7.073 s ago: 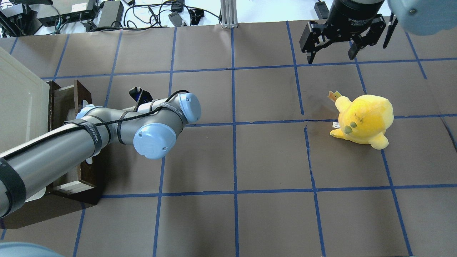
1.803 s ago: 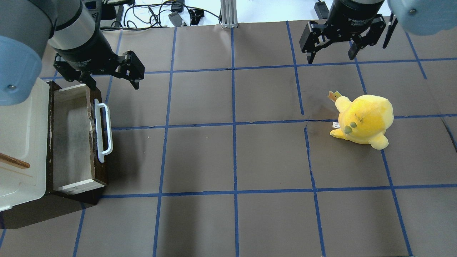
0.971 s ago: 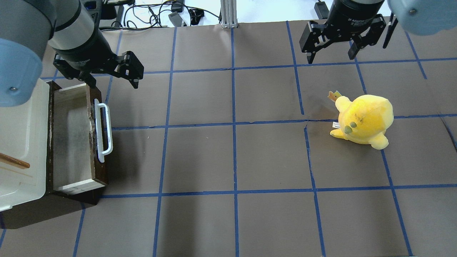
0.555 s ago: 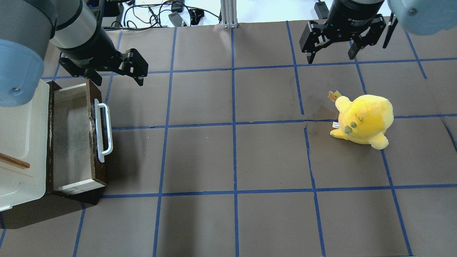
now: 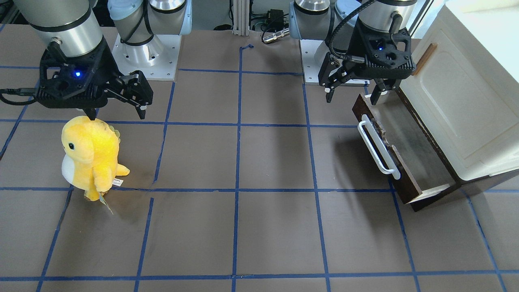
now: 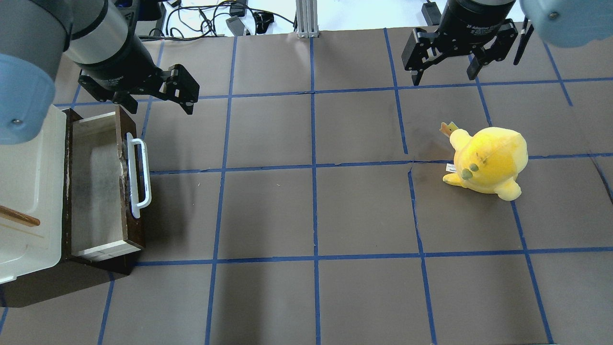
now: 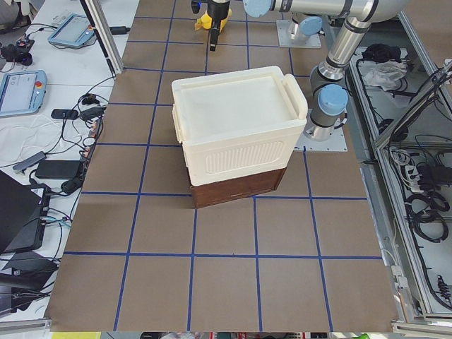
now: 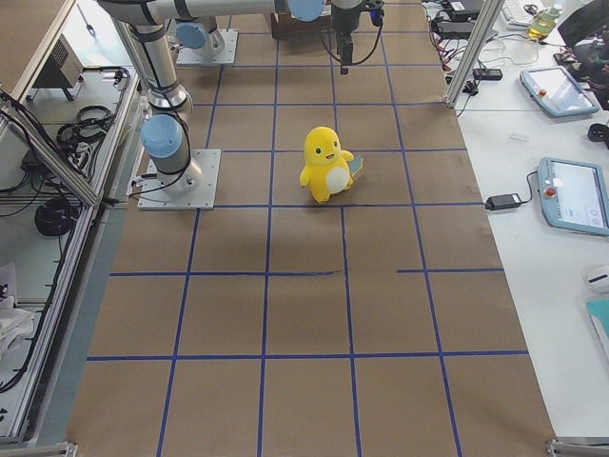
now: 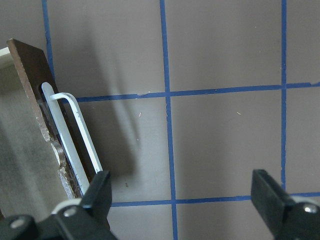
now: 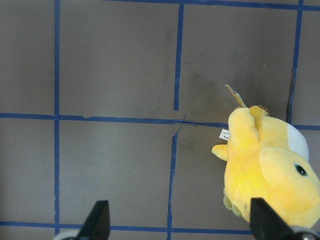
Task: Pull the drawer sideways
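Note:
The dark brown drawer [image 6: 96,182] stands pulled out of the cabinet at the table's left, its white bar handle [image 6: 140,177] facing the table's middle. It also shows in the front-facing view [image 5: 409,150] and the left wrist view [image 9: 37,100]. My left gripper [image 6: 154,106] is open and empty, raised above the drawer's far end and touching nothing. My right gripper [image 6: 444,79] is open and empty, raised at the far right.
A cream-white cabinet [image 6: 24,182] with a small wooden handle sits over the drawer. A yellow plush toy [image 6: 488,163] stands at the right, lower than the right gripper. Cables lie beyond the table's far edge.
Seven seconds ago my left arm lay low across the drawer at its handle; now it is raised. The drawer has come out a little. In the last second the left gripper drifted slightly right.

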Robot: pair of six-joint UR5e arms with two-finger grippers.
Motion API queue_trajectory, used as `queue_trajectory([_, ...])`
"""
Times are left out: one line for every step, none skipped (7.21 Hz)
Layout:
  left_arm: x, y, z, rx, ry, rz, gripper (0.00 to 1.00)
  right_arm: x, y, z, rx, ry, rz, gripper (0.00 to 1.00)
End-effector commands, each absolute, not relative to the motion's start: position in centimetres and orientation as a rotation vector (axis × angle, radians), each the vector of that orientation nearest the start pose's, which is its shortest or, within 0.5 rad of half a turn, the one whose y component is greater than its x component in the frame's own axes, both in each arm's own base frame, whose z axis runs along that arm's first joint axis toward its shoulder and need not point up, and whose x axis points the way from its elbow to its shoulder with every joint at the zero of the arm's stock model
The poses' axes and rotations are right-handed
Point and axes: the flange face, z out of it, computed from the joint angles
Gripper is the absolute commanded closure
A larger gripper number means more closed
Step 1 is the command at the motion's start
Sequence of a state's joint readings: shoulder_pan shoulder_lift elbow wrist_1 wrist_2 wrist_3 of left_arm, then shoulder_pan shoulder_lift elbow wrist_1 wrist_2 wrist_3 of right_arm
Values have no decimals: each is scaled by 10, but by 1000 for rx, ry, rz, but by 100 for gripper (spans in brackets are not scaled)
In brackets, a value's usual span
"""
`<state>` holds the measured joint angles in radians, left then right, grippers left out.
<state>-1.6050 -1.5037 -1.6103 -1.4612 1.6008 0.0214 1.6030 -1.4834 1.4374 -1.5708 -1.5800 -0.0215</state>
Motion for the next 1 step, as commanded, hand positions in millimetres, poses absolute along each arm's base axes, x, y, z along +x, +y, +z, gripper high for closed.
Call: queue_trajectory([-147, -471, 512, 80, 3106, -215, 0, 149, -529, 509, -84, 3149, -73, 0])
